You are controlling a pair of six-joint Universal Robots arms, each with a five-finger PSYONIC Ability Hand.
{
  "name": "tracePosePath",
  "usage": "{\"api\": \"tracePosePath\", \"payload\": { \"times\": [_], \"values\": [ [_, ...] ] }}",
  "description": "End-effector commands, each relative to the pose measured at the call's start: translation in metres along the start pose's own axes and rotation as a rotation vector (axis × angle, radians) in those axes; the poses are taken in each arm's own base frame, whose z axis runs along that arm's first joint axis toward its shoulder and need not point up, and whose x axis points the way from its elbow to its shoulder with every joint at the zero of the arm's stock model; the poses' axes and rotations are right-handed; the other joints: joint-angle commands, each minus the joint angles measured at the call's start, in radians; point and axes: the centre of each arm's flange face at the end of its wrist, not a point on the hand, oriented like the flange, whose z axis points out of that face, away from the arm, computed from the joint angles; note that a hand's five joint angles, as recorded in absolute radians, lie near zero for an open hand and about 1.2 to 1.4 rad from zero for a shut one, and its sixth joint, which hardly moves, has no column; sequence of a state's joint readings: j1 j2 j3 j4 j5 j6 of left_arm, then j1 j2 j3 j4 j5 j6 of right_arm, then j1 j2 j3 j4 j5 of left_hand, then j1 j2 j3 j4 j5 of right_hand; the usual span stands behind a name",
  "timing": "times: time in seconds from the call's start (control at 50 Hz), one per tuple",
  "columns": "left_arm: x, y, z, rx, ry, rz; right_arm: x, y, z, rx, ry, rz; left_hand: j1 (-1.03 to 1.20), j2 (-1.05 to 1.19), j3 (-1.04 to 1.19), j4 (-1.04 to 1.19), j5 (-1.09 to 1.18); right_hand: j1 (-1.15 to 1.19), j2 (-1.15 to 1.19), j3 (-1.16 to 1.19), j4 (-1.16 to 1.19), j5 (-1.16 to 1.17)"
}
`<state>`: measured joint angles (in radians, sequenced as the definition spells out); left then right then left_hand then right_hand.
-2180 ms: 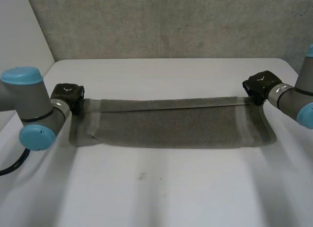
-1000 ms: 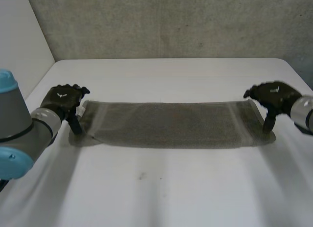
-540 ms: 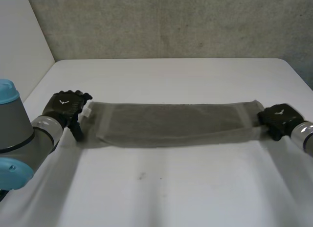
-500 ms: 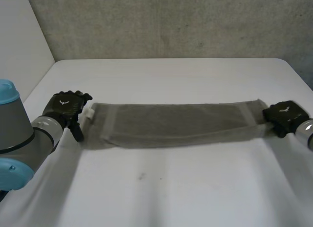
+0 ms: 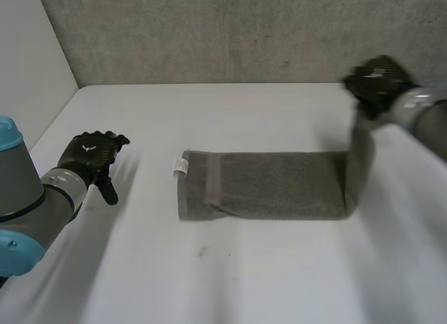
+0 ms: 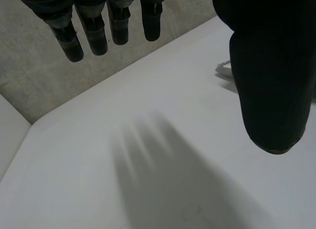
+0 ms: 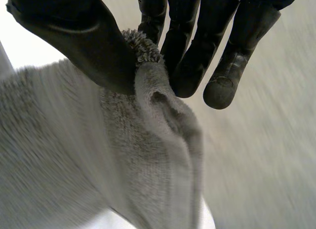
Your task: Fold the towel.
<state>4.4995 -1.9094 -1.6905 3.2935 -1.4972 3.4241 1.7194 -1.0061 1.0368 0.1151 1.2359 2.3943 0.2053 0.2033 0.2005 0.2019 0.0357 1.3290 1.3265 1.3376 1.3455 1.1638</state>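
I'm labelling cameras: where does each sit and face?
Head view: behind, between the arms, looking down at table and towel; both arms, left hand, right hand.
Left wrist view: on left wrist, facing along the palm to the table; straight fingers, thumb.
Right wrist view: on right wrist; fingers pinch the towel's end.
Shared: head and right wrist views show the towel.

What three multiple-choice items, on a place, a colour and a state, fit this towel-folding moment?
1. Where is the left hand relative to the towel?
A) on its middle
B) apart from it, over the table
C) under it

2. What colour is the towel?
A) grey
B) red
C) blue

3. What is the right hand doing?
A) lying open on the table
B) pinching the towel's raised end
C) pressing the towel flat

Answers: B, its straight fingers hang over bare table beside the towel; A, the pile is grey; B, thumb and fingers clamp the lifted end.
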Motion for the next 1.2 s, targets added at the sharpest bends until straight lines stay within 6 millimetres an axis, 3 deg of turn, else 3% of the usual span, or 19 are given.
{"api": "tracePosePath", "payload": {
  "times": [0.02, 0.04, 0.08, 0.1, 0.14, 0.2, 0.32, 0.34, 0.36, 0.4, 0.48, 0.52, 0.58, 0.64, 0.68, 0.86, 1.0, 1.12, 1.2],
  "values": [
    [0.001, -0.002, -0.003, 0.007, 0.003, 0.0, -0.157, -0.093, -0.014, 0.262, -0.278, -0.048, 0.029, 0.031, 0.034, 0.032, 0.024, 0.067, 0.07, 0.059, 0.051, 0.058],
    [0.001, -0.002, -0.003, 0.007, 0.003, 0.0, -0.158, -0.093, -0.014, 0.262, -0.278, -0.048, 0.029, 0.031, 0.034, 0.032, 0.024, 0.067, 0.07, 0.059, 0.051, 0.058],
    [0.002, 0.0, -0.004, 0.002, 0.004, 0.0, -0.21, -0.102, -0.028, 0.312, -0.378, -0.074, 0.029, 0.031, 0.034, 0.032, 0.024, 0.067, 0.07, 0.059, 0.051, 0.058],
    [0.002, 0.0, -0.004, 0.002, 0.004, 0.0, -0.21, -0.102, -0.028, 0.312, -0.378, -0.074, 0.029, 0.031, 0.034, 0.032, 0.024, 0.067, 0.07, 0.059, 0.051, 0.058],
    [0.002, -0.001, -0.003, 0.014, 0.001, -0.001, -0.255, -0.105, -0.044, 0.346, -0.47, -0.088, 0.029, 0.031, 0.034, 0.032, 0.024, 0.067, 0.07, 0.059, 0.051, 0.058],
    [0.002, 0.0, -0.003, 0.013, 0.001, -0.003, -0.285, -0.102, -0.056, 0.348, -0.54, -0.1, 0.029, 0.031, 0.034, 0.032, 0.024, 0.067, 0.07, 0.059, 0.051, 0.058],
    [0.003, 0.0, -0.004, 0.013, 0.003, -0.001, -0.302, -0.09, -0.064, 0.314, -0.586, -0.166, 0.029, 0.031, 0.034, 0.032, 0.024, 0.067, 0.07, 0.059, 0.051, 0.058],
    [0.003, 0.001, -0.004, 0.012, 0.003, -0.002, -0.302, -0.087, -0.068, 0.305, -0.597, -0.202, 0.029, 0.031, 0.034, 0.032, 0.024, -0.385, -0.383, -0.394, -0.402, -0.394],
    [0.003, 0.001, -0.004, 0.012, 0.005, -0.002, -0.298, -0.083, -0.07, 0.282, -0.602, -0.222, 0.029, 0.031, 0.034, 0.032, 0.024, -1.076, -1.073, -1.084, -1.092, -1.085],
    [0.003, 0.0, -0.004, 0.013, 0.004, -0.002, -0.291, -0.088, -0.074, 0.284, -0.598, -0.23, 0.029, 0.031, 0.034, 0.032, 0.024, -1.154, -1.152, -1.163, -1.171, -1.164],
    [0.003, 0.0, -0.005, 0.013, 0.004, -0.002, -0.263, -0.094, -0.078, 0.276, -0.566, -0.187, 0.029, 0.031, 0.034, 0.032, 0.024, -1.154, -1.152, -1.163, -1.171, -1.164],
    [0.004, 0.0, -0.005, 0.014, 0.006, -0.001, -0.224, -0.08, -0.069, 0.209, -0.49, -0.07, 0.029, 0.031, 0.034, 0.032, 0.024, -1.154, -1.152, -1.163, -1.171, -1.164],
    [0.004, 0.0, -0.006, 0.014, 0.007, -0.001, -0.206, -0.076, -0.068, 0.186, -0.454, 0.0, 0.029, 0.031, 0.034, 0.032, 0.024, -1.154, -1.152, -1.163, -1.171, -1.164],
    [0.006, 0.0, -0.006, 0.016, 0.013, 0.001, -0.177, -0.062, -0.071, 0.131, -0.396, 0.131, 0.029, 0.031, 0.034, 0.032, 0.024, -1.154, -1.152, -1.163, -1.171, -1.164],
    [0.01, 0.0, -0.008, 0.016, 0.022, 0.004, -0.158, -0.033, -0.07, 0.042, -0.35, 0.219, 0.029, 0.031, 0.034, 0.032, 0.024, -1.154, -1.152, -1.163, -1.171, -1.164],
    [0.016, -0.002, -0.009, 0.027, 0.037, 0.01, -0.153, 0.022, -0.071, -0.063, -0.341, 0.246, 0.026, 0.028, 0.031, 0.029, 0.021, -1.138, -1.136, -1.147, -1.155, -1.148],
    [0.021, -0.002, -0.011, 0.036, 0.048, 0.015, -0.144, 0.063, -0.063, -0.133, -0.293, 0.197, 0.026, 0.028, 0.031, 0.029, 0.021, -0.772, -0.77, -0.781, -0.789, -0.781],
    [0.021, -0.003, -0.011, 0.039, 0.049, 0.015, -0.139, 0.074, -0.057, -0.155, -0.283, 0.216, 0.026, 0.028, 0.031, 0.029, 0.021, -0.501, -0.499, -0.51, -0.518, -0.511],
    [0.024, -0.003, -0.012, 0.038, 0.056, 0.018, -0.137, 0.078, -0.057, -0.162, -0.279, 0.242, 0.026, 0.028, 0.031, 0.029, 0.021, -0.031, -0.028, -0.039, -0.047, -0.04]
  ]
}}
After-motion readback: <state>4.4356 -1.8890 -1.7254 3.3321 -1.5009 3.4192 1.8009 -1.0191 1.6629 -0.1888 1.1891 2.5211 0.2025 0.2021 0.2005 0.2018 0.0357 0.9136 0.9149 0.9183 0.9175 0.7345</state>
